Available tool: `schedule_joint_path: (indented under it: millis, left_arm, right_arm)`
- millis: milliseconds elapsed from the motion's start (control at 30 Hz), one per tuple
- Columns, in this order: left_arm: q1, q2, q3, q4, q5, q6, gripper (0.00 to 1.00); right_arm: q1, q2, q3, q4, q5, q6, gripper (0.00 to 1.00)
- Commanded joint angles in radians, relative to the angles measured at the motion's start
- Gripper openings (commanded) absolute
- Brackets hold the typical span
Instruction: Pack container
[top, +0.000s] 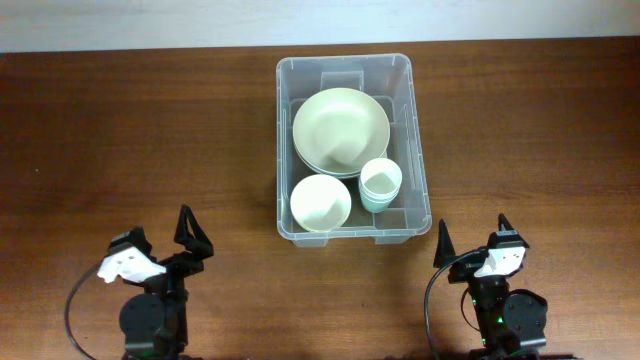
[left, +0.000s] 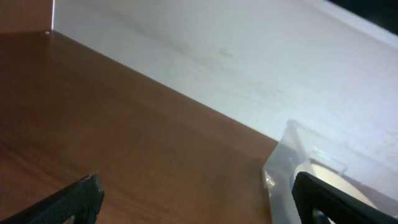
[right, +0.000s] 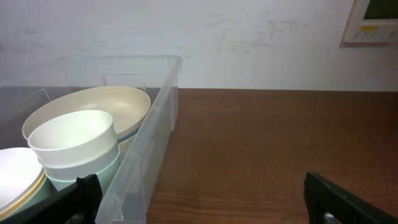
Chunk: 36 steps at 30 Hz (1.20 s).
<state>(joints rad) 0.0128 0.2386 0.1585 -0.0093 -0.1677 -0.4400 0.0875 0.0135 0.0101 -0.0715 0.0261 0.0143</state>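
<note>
The clear plastic container (top: 410, 120) stands at the table's middle back. Inside it are a large pale green plate stack (top: 341, 131), a small white bowl (top: 320, 203) and stacked white cups (top: 380, 184). My left gripper (top: 195, 238) is open and empty at the front left, away from the container; its view shows the container's corner (left: 280, 171). My right gripper (top: 470, 242) is open and empty at the front right, just beyond the container's corner. Its view shows the container wall (right: 152, 134), the cups (right: 74, 146) and the plate (right: 124, 102).
The brown wooden table (top: 130, 130) spreads to both sides of the container. A white wall (right: 249, 37) rises behind the table, with a wall panel (right: 373, 22) at the upper right.
</note>
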Motion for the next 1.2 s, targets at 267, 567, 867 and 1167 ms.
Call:
schedule_joint_path:
  millis: [267,567,867,1167]
  left_arm:
    - [0.002,-0.177,-0.15,-0.027,0.014,-0.004,0.99]
    - [0.002,-0.234,-0.15,-0.053,-0.013,0.152,0.99]
    - [0.002,-0.234,-0.15,-0.054,-0.013,0.283,0.99]
    - [0.002,-0.233,-0.15,-0.054,-0.012,0.382,0.99]
  right_arm:
    - [-0.005,-0.01,-0.005,-0.007,0.012,-0.007,0.99]
    - [-0.005,-0.01,-0.005,-0.007,0.011,-0.007,0.99]
    - [-0.005,-0.01,-0.005,-0.007,0.012,-0.007,0.99]
    - [-0.005,-0.01,-0.005,-0.007,0.011,-0.007,0.99]
